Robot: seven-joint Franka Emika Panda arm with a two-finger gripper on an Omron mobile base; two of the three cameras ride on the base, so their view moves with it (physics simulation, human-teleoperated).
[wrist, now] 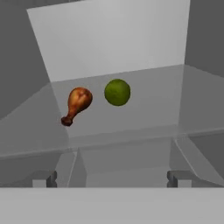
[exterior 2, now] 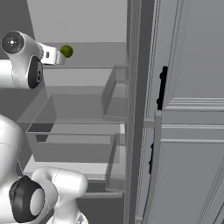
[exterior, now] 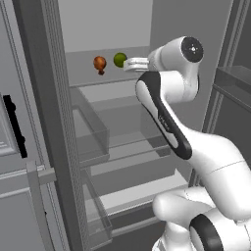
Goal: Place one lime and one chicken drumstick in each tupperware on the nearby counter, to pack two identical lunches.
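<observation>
A green lime (wrist: 117,92) and a brown chicken drumstick (wrist: 78,103) lie side by side on an upper shelf inside an open fridge, the drumstick to the lime's left. From the left base view, the lime (exterior: 119,60) and drumstick (exterior: 100,63) sit just beyond my gripper (exterior: 128,63). My gripper (wrist: 111,179) is open, fingertips (wrist: 43,178) spread wide, short of the shelf's front edge and holding nothing. In the right base view the lime (exterior 2: 66,51) shows just past the hand (exterior 2: 59,57). The tupperware and the counter are out of view.
Glass shelves (exterior: 137,147) and a clear drawer (exterior 2: 74,122) fill the fridge below the hand. Door bins (exterior: 90,137) hang on the open left door, others (exterior 2: 116,94) on the right. A grey door panel carries a black handle (exterior 2: 162,87).
</observation>
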